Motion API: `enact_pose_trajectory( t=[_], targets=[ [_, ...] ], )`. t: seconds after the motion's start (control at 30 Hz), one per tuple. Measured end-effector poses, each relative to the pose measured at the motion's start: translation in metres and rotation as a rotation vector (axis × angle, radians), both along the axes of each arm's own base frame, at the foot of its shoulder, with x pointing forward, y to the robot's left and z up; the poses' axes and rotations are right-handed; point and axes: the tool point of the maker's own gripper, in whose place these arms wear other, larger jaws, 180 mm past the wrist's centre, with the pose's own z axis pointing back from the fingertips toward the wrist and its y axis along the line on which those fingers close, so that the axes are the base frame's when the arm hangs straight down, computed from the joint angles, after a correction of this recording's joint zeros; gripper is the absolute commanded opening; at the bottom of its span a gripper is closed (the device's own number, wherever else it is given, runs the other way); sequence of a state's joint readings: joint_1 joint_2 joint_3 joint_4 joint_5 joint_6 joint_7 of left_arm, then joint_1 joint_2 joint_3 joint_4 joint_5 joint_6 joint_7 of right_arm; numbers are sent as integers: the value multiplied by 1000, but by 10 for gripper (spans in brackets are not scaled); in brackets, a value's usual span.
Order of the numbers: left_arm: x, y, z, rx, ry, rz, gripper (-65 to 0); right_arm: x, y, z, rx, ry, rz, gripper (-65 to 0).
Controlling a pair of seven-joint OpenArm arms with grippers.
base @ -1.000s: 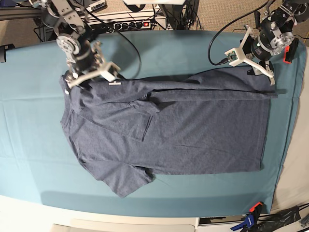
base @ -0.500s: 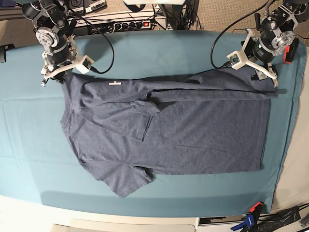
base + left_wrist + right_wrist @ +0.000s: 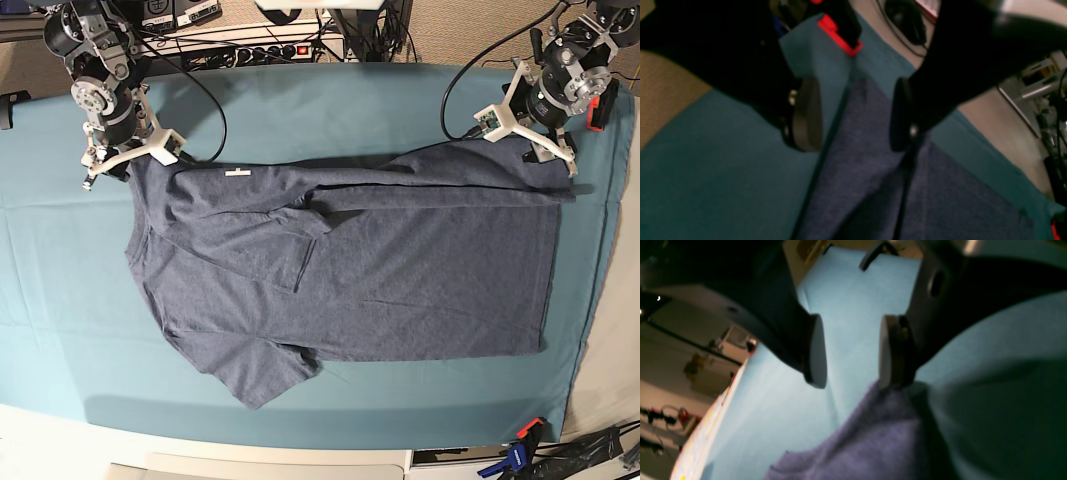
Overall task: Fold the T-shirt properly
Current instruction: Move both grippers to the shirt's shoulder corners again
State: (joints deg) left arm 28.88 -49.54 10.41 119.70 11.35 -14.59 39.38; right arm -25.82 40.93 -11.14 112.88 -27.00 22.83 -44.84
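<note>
Both grippers (image 3: pixel 853 113) (image 3: pixel 850 351) stood released over the T-shirt (image 3: pixel 350 270) far edge — next regrasp should pinch both corners evenly, pulling taut.

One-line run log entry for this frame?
phase: far side folded in | T-shirt: flat on cloth | left hand: open, over hem | right hand: open, at shoulder corner
</note>
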Motion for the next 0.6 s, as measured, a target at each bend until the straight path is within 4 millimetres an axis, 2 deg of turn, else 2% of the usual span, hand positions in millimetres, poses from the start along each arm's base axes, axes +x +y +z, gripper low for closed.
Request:
enact_pose_trajectory(
  t=[0.13, 0.33, 0.5, 0.6],
  targets=[
    [2, 1, 1, -2, -11, 8, -308, -11, 10, -13, 55, 89, 21, -384],
    [2, 1, 1, -2, -11, 8, -308, -16, -6, -24, 19, 120, -12, -384],
    [2, 1, 2, -2, -12, 9, -308, -6, -22, -26, -15, 99, -34, -384],
    [2, 1, 2, -3, -12, 10, -308, 0, -23, -25, -9, 87, -32, -384]
  ],
)
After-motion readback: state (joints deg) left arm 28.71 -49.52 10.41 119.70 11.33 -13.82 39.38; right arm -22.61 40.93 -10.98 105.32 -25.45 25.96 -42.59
